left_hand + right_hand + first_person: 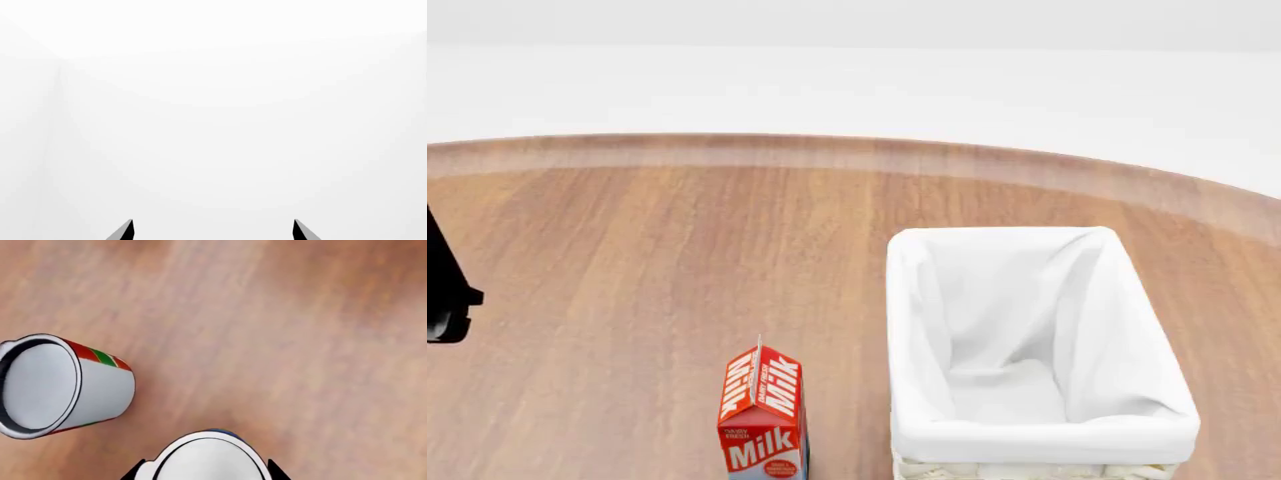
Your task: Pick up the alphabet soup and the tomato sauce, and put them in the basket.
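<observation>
In the right wrist view the alphabet soup [207,457] shows its silver top and a sliver of blue label, right between my right gripper's [205,470] two dark fingertips, which press against its sides. The tomato sauce [63,385], with red and green stripes on white, stands on the wooden table beside it. The basket [1001,237], whitish with a white liner, stands empty at the right of the head view. My left gripper [213,231] is open and empty, facing only blank white. Both cans are out of the head view.
A red milk carton [763,415] stands just left of the basket at the near edge of the head view. A dark part of my left arm [446,290] shows at the left edge. The round wooden table [694,240] ends at the back.
</observation>
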Available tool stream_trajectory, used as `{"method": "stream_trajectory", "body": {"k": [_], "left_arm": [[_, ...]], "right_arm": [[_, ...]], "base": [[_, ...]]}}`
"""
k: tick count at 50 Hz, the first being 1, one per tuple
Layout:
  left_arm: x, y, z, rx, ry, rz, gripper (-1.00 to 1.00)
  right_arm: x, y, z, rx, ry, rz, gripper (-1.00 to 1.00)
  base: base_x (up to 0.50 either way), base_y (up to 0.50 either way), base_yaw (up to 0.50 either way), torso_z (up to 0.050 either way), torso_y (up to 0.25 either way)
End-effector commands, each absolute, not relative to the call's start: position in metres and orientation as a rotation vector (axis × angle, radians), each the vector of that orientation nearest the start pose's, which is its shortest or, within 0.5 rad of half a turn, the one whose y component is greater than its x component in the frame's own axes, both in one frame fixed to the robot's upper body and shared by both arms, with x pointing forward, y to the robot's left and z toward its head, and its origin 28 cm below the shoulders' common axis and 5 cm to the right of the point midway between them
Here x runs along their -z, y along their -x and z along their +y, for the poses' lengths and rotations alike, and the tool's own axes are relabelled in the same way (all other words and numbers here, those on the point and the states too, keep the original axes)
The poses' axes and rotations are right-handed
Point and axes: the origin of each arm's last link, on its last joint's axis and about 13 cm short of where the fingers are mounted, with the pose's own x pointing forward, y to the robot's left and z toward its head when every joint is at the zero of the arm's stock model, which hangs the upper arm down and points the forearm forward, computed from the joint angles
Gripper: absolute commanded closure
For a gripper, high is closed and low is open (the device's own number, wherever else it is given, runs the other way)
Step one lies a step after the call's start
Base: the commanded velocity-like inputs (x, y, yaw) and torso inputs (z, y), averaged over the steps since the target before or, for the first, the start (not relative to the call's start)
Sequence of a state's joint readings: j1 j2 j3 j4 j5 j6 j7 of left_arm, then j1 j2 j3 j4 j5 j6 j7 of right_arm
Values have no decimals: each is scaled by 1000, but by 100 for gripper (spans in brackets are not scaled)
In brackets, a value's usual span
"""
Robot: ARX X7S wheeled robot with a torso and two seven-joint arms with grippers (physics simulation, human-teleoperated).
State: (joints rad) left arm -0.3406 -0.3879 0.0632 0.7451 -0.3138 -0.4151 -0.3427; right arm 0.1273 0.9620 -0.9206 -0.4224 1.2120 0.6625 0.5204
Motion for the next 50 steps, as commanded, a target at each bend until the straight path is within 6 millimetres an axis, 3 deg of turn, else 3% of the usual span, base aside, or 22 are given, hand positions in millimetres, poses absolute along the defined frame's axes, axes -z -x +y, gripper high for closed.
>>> {"method": "stream_trajectory", "body": {"k": [1, 9, 15, 22, 24, 42, 47, 50], "left_arm": [[-209, -219, 234, -59, -54, -620, -100], [-209, -220, 234, -59, -54, -620, -100], [-208, -220, 234, -60, -51, -619, -100], [-209, -220, 234, -58, -52, -621, -100], [-209, -220, 234, -58, -52, -620, -100], [-209, -219, 233, -55, -49, -621, -100], [-208, -220, 234, -56, -46, -620, -100], [-208, -219, 234, -55, -49, -619, -100]], "right_arm": [[-45, -93, -144, -502, 175, 1075, 100], [-65, -97, -144, -509, 210, 1016, 100], [-90, -99, -143, -510, 227, 939, 100], [-100, -101, -145, -505, 274, 892, 100], [-114, -102, -145, -505, 278, 866, 100], [-158, -114, -147, -475, 293, 692, 100], [-177, -121, -148, -459, 272, 616, 100], [-199, -123, -148, -450, 274, 567, 100]], "base": [[0, 0, 0, 0, 0], [0, 0, 0, 0, 0], [0, 0, 0, 0, 0], [0, 0, 0, 0, 0], [0, 0, 0, 0, 0], [0, 0, 0, 0, 0], [0, 0, 0, 0, 0], [0, 0, 0, 0, 0]]}}
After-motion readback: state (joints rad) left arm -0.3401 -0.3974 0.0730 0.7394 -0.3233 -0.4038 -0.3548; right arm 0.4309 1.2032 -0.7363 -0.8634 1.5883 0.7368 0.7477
